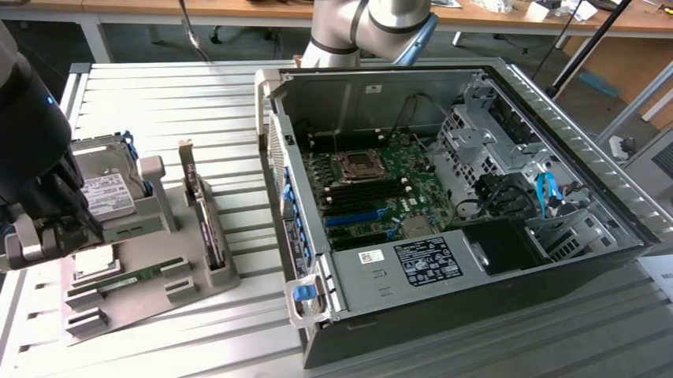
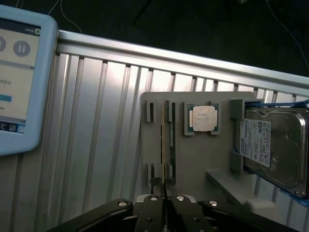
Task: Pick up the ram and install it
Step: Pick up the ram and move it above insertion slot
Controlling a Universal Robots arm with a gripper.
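The pincer (image 2: pixel 166 187) hovers above the edge-on ram (image 2: pixel 164 140) standing in the grey holder (image 2: pixel 203 157).

This is a robotics lab or test workshop. 1 robot arm (image 1: pixel 368 24) stands at the far side of a ribbed aluminium table (image 1: pixel 158 87). An open computer case (image 1: pixel 358 102) lies on the table with its motherboard (image 1: pixel 368 185) bare. On the exterior view's left, a grey fixture tray (image 1: pixel 147 303) sets out loose parts: a ram (image 1: pixel 137 276), a hard drive (image 1: pixel 105 193), an expansion card (image 1: pixel 210 232) and a processor chip (image 2: pixel 203 118). A touchscreen control pendant (image 2: pixel 19 72) rests on the table near the tray. Wooden desks (image 1: pixel 137 8) run along the far side.
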